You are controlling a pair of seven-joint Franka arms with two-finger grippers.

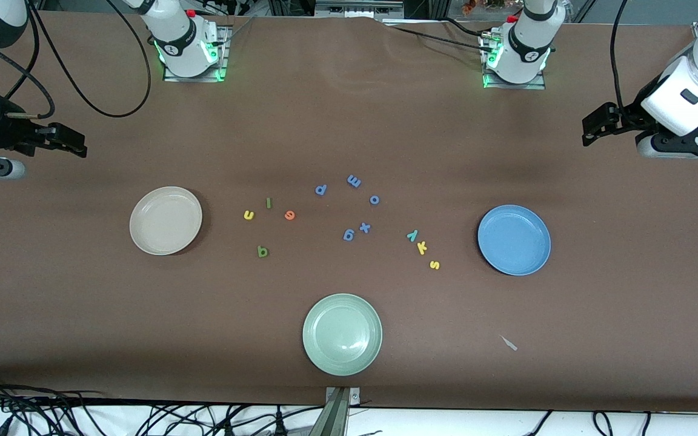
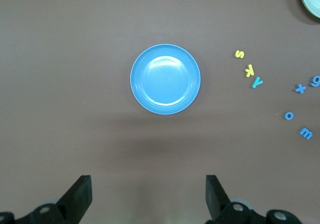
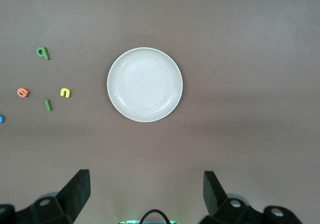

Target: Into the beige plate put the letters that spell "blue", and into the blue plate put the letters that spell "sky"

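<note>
Overhead, left tool (image 2: 146, 196) spread above blue plate (image 2: 165, 79), right tool (image 3: 145, 194) spread above beige plate (image 3: 145, 84)

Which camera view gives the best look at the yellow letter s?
The left wrist view shows the yellow s best: larger there, shape clear, beside the yellow k near the blue plate. The front view shows the s too, but smaller. The right wrist view does not show it.
</note>
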